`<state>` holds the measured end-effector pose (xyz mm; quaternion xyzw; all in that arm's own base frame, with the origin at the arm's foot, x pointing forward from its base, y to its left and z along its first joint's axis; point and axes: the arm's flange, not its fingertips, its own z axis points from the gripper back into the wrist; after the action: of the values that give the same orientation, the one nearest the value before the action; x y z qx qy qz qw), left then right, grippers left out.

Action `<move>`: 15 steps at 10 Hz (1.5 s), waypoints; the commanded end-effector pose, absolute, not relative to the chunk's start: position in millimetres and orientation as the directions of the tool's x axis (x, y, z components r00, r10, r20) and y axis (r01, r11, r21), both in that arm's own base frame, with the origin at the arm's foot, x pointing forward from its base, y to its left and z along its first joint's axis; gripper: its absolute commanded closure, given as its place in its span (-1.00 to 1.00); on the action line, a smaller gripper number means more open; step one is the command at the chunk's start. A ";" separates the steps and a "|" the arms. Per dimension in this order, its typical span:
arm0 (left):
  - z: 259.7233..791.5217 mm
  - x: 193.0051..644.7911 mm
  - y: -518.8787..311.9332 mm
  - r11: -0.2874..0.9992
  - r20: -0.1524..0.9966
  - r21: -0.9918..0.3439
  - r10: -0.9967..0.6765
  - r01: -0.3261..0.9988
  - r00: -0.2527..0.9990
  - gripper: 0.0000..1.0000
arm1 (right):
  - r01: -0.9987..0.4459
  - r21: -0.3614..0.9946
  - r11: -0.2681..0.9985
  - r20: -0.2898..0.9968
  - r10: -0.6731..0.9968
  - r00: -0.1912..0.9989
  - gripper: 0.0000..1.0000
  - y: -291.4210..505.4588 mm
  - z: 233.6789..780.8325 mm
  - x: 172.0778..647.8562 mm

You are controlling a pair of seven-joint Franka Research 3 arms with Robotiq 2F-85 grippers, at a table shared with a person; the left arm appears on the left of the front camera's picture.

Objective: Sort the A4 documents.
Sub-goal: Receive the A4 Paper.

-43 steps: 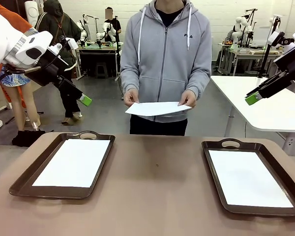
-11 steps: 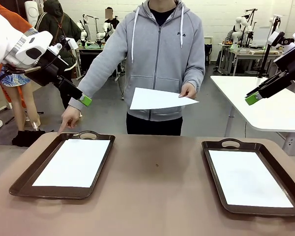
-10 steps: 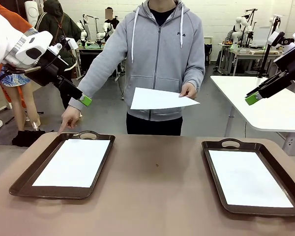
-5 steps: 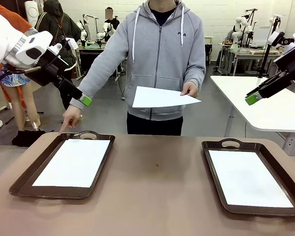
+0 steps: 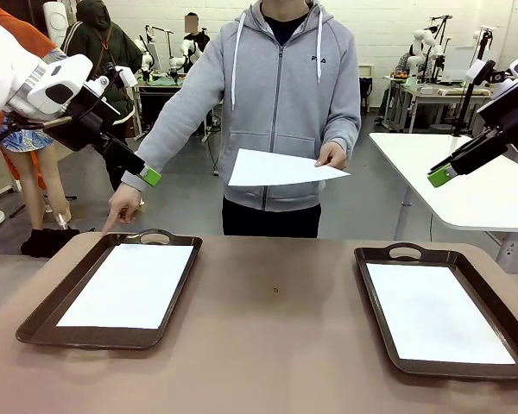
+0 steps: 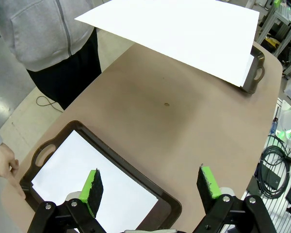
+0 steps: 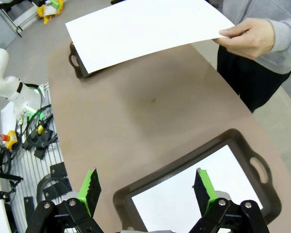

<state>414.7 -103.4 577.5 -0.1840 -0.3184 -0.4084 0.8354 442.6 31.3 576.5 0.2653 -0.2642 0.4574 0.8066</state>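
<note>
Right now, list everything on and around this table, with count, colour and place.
Trays: two, dark brown with handles; left tray and right tray, one toward each end of the table.
Sheets in trays: two, white; one sheet in the left tray, one in the right.
Held sheet: one, white, in the air above the far edge.
Table: one, brown.
Person: one, grey hoodie, at the far side; pointing hand aimed down at the left tray, other hand holding the sheet.
Left gripper: raised, jaws open, empty.
Right gripper: raised, jaws open, empty.
</note>
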 end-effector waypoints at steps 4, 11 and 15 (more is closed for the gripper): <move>577.9 414.4 -102.6 0.600 0.684 -0.047 -0.564 0.799 0.464 -1.00 | -0.873 0.196 0.447 0.663 0.595 0.454 -1.00 28.6 572.3 444.9; 596.5 421.4 -88.2 0.717 0.691 -0.158 -0.411 0.679 0.595 -1.00 | -0.873 0.196 0.447 0.663 0.595 0.454 -1.00 28.6 572.3 444.9; 594.7 453.9 -94.4 0.762 0.598 -0.344 -0.273 0.549 0.753 -1.00 | -0.873 0.196 0.447 0.663 0.595 0.454 -1.00 28.6 572.3 444.9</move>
<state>438.4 -91.0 591.5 -0.2327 -0.2855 -0.2566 0.8936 444.6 27.7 572.4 0.2655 -0.2600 0.4528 0.8105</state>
